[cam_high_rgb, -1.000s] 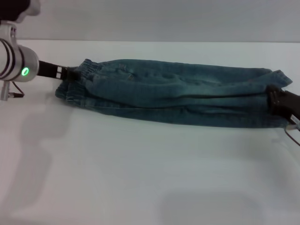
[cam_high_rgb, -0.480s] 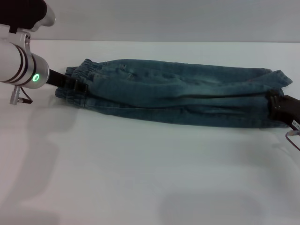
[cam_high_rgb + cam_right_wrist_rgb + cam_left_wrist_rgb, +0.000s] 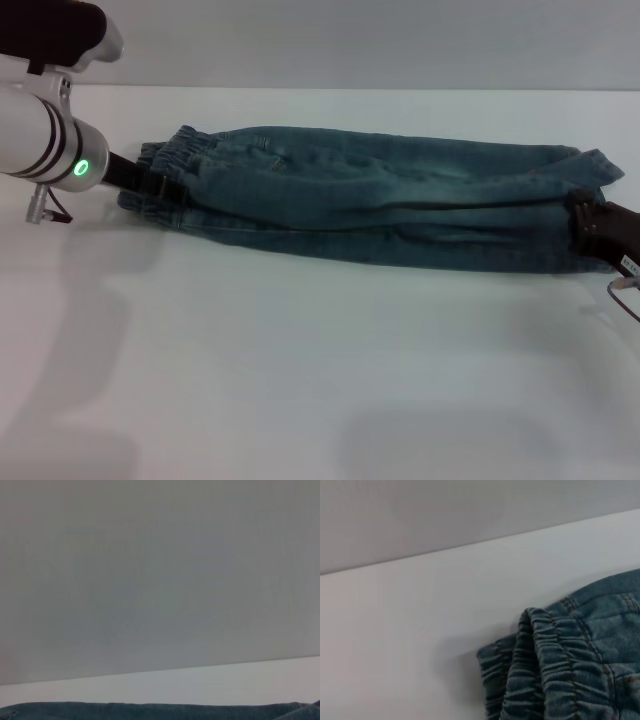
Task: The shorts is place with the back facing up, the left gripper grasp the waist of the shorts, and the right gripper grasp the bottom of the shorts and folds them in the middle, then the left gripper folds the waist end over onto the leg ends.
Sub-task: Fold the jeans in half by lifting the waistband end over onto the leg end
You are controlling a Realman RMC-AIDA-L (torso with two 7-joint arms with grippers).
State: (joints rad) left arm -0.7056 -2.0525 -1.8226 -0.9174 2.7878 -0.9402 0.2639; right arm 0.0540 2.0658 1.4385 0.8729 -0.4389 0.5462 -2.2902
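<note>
The blue denim shorts [image 3: 380,205] lie folded lengthwise in a long band across the white table [image 3: 300,380]. The puckered waist [image 3: 165,160] is at the left end and the leg hems [image 3: 592,165] are at the right end. My left gripper [image 3: 165,186], on the green-lit wrist, reaches into the doubled waistband from the left. The left wrist view shows the gathered waist [image 3: 545,680] close up. At the hem end, my right gripper [image 3: 585,228] touches the lower layer. Only a thin strip of denim [image 3: 150,711] appears in the right wrist view.
A grey wall [image 3: 350,40] rises behind the table's far edge. A thin cable loop [image 3: 625,290] hangs below the right arm. Bare white tabletop stretches in front of the shorts.
My left gripper has moved down into the waistband. My right gripper has shifted slightly right and down. The shorts have stayed put.
</note>
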